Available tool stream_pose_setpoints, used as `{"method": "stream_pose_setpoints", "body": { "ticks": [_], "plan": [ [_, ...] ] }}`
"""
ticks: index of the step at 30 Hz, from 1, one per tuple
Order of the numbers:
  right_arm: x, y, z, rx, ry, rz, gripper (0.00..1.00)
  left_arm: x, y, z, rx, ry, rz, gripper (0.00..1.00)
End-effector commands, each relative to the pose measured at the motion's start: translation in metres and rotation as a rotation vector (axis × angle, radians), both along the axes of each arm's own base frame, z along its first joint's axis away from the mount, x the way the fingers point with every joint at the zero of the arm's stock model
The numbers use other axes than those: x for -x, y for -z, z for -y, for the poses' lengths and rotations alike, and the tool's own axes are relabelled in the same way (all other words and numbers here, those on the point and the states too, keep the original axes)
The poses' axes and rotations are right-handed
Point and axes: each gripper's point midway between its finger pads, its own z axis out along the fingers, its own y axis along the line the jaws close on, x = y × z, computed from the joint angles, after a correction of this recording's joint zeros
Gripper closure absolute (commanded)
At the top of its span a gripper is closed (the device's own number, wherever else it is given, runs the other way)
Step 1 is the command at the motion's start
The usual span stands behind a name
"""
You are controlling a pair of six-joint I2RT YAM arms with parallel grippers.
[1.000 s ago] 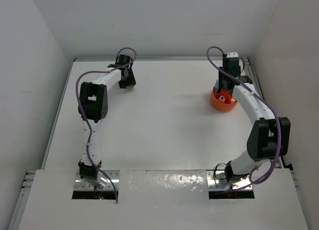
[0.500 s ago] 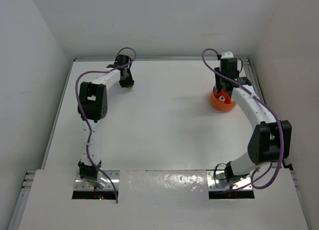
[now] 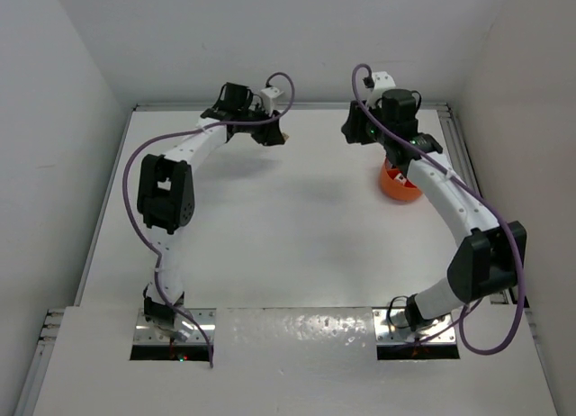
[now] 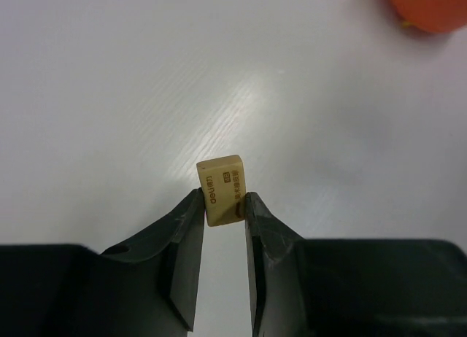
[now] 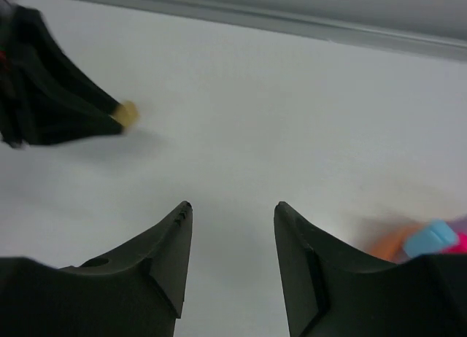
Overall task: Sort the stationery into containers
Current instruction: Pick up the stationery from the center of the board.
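The left arm is swinging away from the far left corner toward the middle of the desk (image 3: 288, 236). The right arm is turning off the orange tub (image 3: 398, 187) to face left. A second ago the left claw was sitting low by that corner, and the right claw was hanging right over the tub.

Now the left claw (image 4: 224, 200) is pinching a beige block (image 4: 221, 185) between its two fingers, so it is nearly closed. It looks to be holding the block up off the desk. The tub is sitting well apart from the block, over on the right at the far side of the desk. The right claw (image 5: 233, 207) is hanging about half open and is holding nothing.

The job looks to be getting close to its end. A light-blue highlighter (image 5: 432, 238) and something pink (image 5: 458, 243) are showing just beside the orange rim in the right wrist view. They are most likely lying in the tub already. No other loose piece is showing on the desk in the top view. What is left, I think, is carrying the block over and dropping it into the tub.
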Motion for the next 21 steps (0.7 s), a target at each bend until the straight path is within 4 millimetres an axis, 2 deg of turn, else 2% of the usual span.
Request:
{"method": "stream_pose_setpoints", "body": {
  "ticks": [1,8,9,10,21],
  "plan": [
    [-0.013,-0.037,-0.069,-0.279,-0.133,0.057,0.53,0.032,-0.074,0.045,0.097,0.351,0.268,1.00],
    [-0.020,-0.024,-0.129,-0.477,-0.223,-0.076,0.53,0.045,-0.092,0.062,0.121,0.428,0.334,1.00],
    [-0.023,-0.032,-0.135,-0.499,-0.243,-0.061,0.53,0.046,-0.094,0.064,0.126,0.424,0.331,1.00],
    [-0.026,-0.021,-0.139,-0.501,-0.234,-0.090,0.53,0.046,-0.095,0.065,0.130,0.423,0.332,1.00],
    [-0.044,0.011,-0.136,-0.493,-0.136,-0.161,0.55,0.048,-0.096,0.065,0.154,0.424,0.321,1.00]
  ]
}}
